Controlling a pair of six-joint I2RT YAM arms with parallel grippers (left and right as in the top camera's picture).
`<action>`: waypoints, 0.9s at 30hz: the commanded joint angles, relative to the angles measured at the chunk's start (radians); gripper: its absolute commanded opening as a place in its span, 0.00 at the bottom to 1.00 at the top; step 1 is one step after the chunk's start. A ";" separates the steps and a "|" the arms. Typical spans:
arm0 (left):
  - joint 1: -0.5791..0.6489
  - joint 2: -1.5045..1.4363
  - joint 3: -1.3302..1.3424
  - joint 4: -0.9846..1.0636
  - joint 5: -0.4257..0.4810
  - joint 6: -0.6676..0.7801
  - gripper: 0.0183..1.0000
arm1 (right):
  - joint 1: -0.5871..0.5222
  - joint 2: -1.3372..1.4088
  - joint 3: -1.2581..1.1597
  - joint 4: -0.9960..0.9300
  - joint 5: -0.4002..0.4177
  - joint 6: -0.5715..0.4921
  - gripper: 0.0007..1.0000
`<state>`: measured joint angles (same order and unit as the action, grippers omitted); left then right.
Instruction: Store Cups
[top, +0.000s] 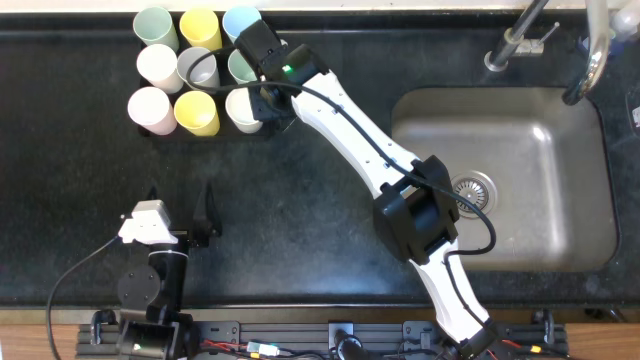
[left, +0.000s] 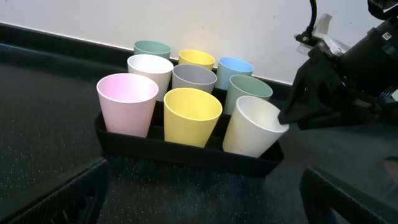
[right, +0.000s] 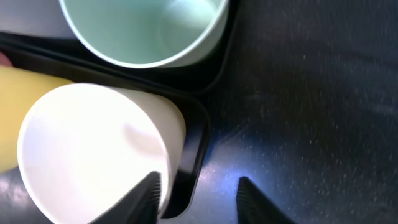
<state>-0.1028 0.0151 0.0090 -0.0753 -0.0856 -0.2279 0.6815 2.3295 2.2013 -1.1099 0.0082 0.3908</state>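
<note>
Nine cups (left: 194, 78) are held in a black tray (left: 168, 152) at the back left; the rightmost white cup (left: 252, 127) is touched by the right gripper (left: 291, 118).

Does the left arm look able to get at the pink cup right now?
Probably yes. The pink cup stands in the tray corner facing the left end effector, with bare countertop between them. The right end effector is at the white cup, at the tray's far end.

I can read no words, numbers or signs on the cups (left: 191, 115) or tray (left: 186, 157).
</note>
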 joint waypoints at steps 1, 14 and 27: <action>0.007 -0.006 -0.001 -0.002 -0.002 0.019 1.00 | -0.007 -0.143 0.010 0.012 0.011 -0.038 0.54; 0.006 -0.006 -0.001 -0.002 -0.002 0.019 1.00 | -0.316 -0.783 -0.440 0.049 0.011 -0.421 1.00; 0.006 -0.006 -0.001 -0.002 -0.002 0.019 1.00 | -0.469 -1.695 -1.435 0.516 0.011 -0.433 1.00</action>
<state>-0.1028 0.0151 0.0090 -0.0750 -0.0856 -0.2283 0.2184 0.7971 0.9150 -0.6575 0.0250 -0.0284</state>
